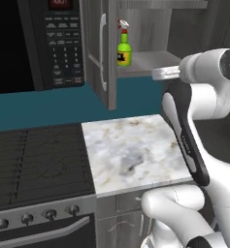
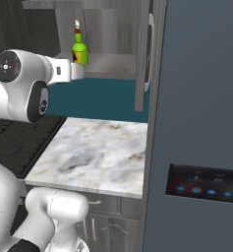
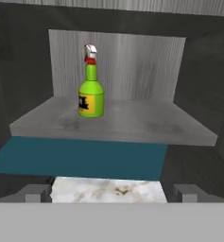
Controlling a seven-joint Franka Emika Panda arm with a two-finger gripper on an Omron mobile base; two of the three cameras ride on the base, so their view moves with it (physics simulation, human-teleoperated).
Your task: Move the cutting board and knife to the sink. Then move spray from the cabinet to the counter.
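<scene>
Spray (image 3: pixel 90 92) stands upright on the cabinet (image 3: pixel 132 124) shelf, well ahead of our gripper (image 3: pixel 111 193), jaws wide apart and empty, above the marble bench (image 1: pixel 131 150).

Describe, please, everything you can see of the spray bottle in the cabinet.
The spray is a small bright green bottle with a narrow neck, a dark label with yellow on its belly, and a red-and-white trigger nozzle on top. It looks like glossy plastic. It stands upright on the cabinet's grey inner shelf, toward its left side in the hand view, behind the open door. Nothing else touches it.
</scene>
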